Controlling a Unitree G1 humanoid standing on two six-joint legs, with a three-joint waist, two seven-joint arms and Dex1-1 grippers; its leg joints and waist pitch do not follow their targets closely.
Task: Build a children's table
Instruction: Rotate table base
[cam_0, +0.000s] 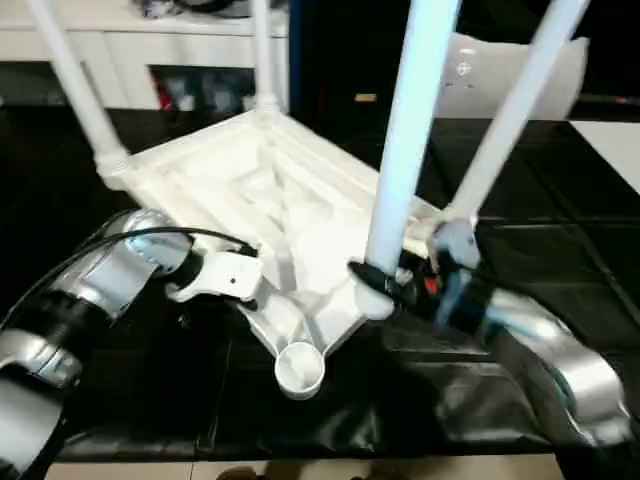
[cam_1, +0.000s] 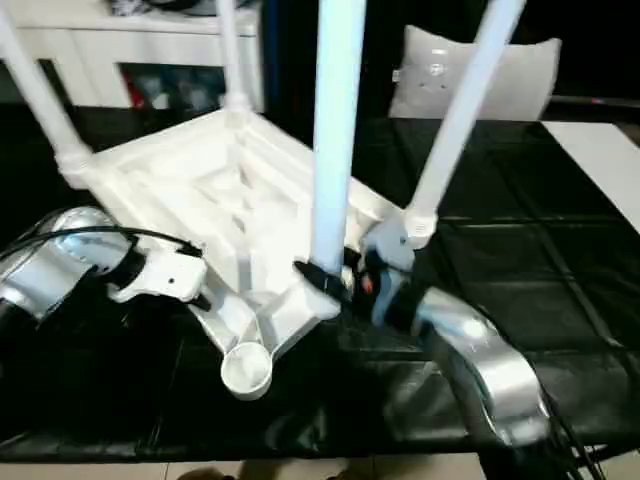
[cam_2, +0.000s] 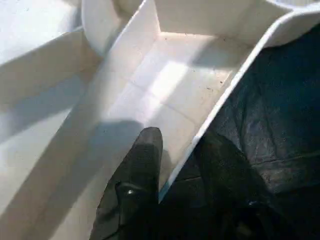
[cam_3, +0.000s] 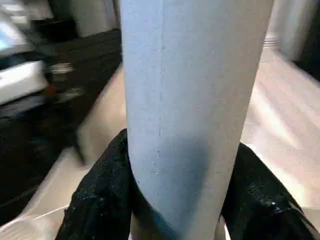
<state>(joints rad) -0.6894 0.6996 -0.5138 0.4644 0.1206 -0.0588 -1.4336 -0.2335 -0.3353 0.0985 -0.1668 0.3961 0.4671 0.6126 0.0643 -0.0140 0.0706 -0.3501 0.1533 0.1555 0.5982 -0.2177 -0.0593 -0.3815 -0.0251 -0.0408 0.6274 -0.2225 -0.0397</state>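
Black sheeting covers the work table (cam_0: 560, 300), where the upturned children's table top (cam_0: 250, 200) (ribs upward) is laid. Its near rim is straddled by the left gripper (cam_2: 165, 170); a leg (cam_0: 405, 150) is clasped by the right gripper (cam_3: 175, 200).

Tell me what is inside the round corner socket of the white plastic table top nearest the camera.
The round corner socket of the white plastic table top looks open, with no leg in it. Its bottom is hidden by the socket's own rim.
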